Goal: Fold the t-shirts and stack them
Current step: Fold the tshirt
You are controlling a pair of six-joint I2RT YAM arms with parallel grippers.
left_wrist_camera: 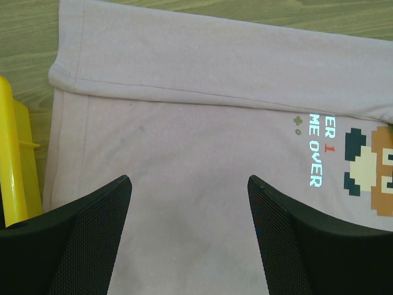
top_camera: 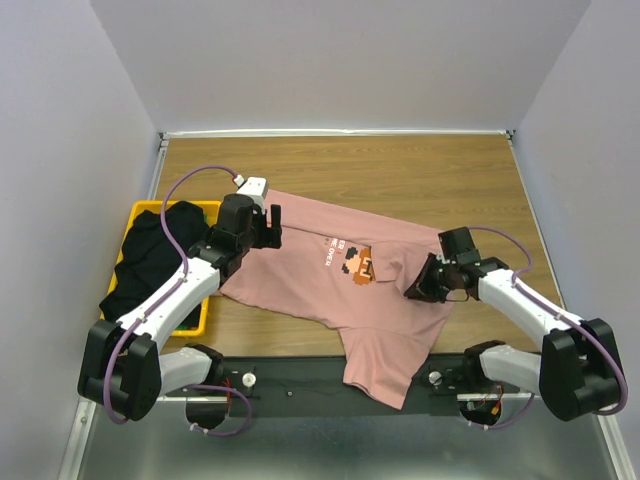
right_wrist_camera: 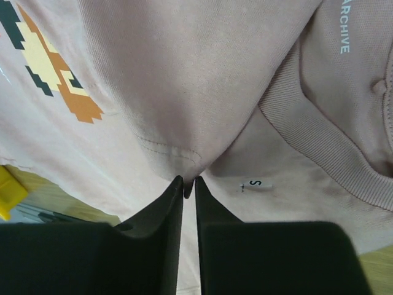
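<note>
A dusty-pink t-shirt [top_camera: 330,270] with a pixel-art face [top_camera: 358,263] and white text lies spread on the wooden table, one end hanging over the near edge. My left gripper [top_camera: 268,226] is open and empty just above the shirt's left part [left_wrist_camera: 184,141]. My right gripper [top_camera: 425,283] is shut on a pinched fold of the pink shirt [right_wrist_camera: 184,104] near its collar [right_wrist_camera: 319,144] and size tag. A black t-shirt [top_camera: 155,255] lies bunched in the yellow basket [top_camera: 205,212] at the left.
The yellow basket's rim [left_wrist_camera: 13,172] sits just left of my left gripper. Grey walls close in the table on three sides. A black rail [top_camera: 300,375] runs along the near edge between the arm bases. Bare wood [top_camera: 400,170] lies behind the shirt.
</note>
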